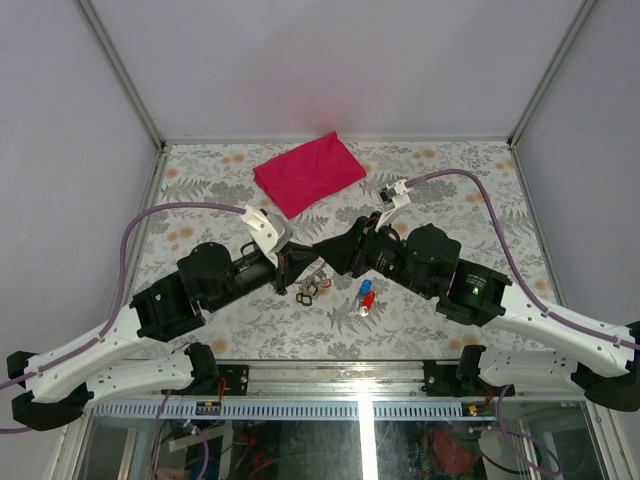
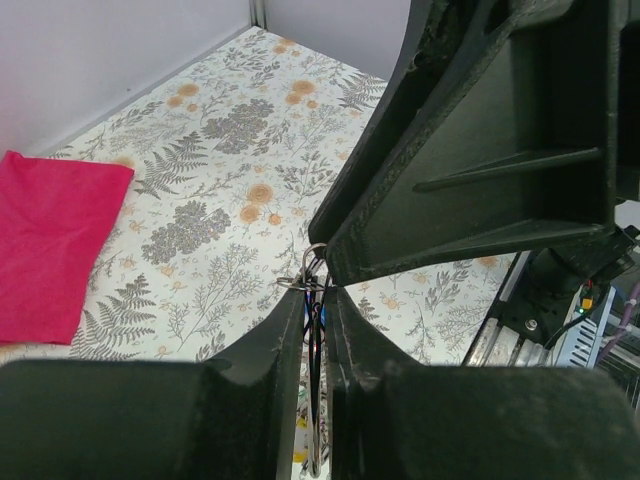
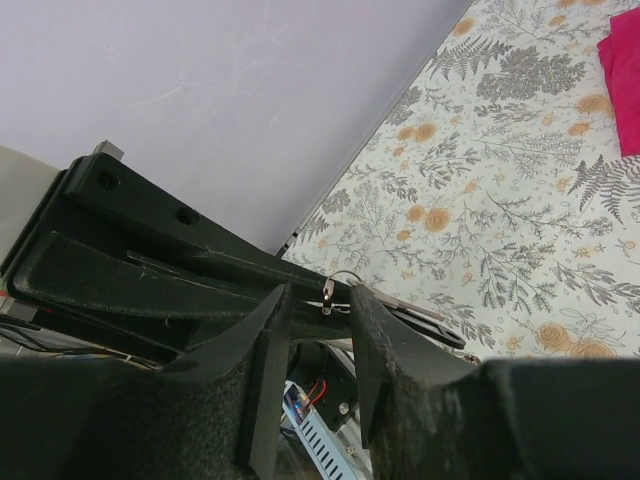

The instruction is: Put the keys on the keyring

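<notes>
Red and blue keys lie loose on the desk, just right of the keyring. The left hand clenches the ring. The right hand, nearer the keys, straddles it, fingers apart.

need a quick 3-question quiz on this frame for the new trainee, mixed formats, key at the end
1. True or false: the red and blue keys already hang on the keyring.
2. The magenta cloth lies: A) flat on the far part of the table; B) under the keys; C) in the right gripper.
3. Fill in: the left gripper is shut on the ____.
Key: 1 false, they lie loose on the table; 2 A; 3 keyring.
</notes>
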Controlling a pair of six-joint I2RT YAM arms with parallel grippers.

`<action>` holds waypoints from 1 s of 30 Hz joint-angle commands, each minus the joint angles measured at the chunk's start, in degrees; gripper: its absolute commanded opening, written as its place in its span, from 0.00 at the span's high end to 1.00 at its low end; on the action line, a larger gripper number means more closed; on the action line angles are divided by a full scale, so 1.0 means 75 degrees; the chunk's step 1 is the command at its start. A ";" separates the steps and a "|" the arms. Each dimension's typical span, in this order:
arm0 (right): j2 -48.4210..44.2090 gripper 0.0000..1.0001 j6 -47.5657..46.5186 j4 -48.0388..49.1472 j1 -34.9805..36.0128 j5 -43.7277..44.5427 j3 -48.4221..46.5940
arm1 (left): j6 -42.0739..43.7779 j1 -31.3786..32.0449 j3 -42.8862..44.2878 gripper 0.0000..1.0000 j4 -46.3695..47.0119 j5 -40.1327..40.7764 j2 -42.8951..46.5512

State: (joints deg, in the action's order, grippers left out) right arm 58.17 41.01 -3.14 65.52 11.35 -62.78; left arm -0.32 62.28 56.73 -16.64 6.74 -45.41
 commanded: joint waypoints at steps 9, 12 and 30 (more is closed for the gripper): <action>0.0183 0.72 0.0094 0.0530 -0.0007 0.0080 -0.0278 | 0.0134 0.0049 -0.0002 1.00 0.0538 -0.0227 0.0089; 0.0191 0.78 0.0095 0.0537 -0.0004 0.0078 -0.0289 | 0.0143 0.0044 -0.0028 1.00 0.0544 -0.0228 0.0110; 0.0050 1.00 -0.0047 0.0483 -0.0005 0.0087 -0.0404 | 0.0156 0.0050 -0.0303 0.73 0.0532 -0.0170 0.0183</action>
State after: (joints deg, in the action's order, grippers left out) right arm 59.18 41.15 -3.01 65.47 11.33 -62.78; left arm 0.10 62.28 55.44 -16.19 5.39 -44.82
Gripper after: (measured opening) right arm 0.019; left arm 0.255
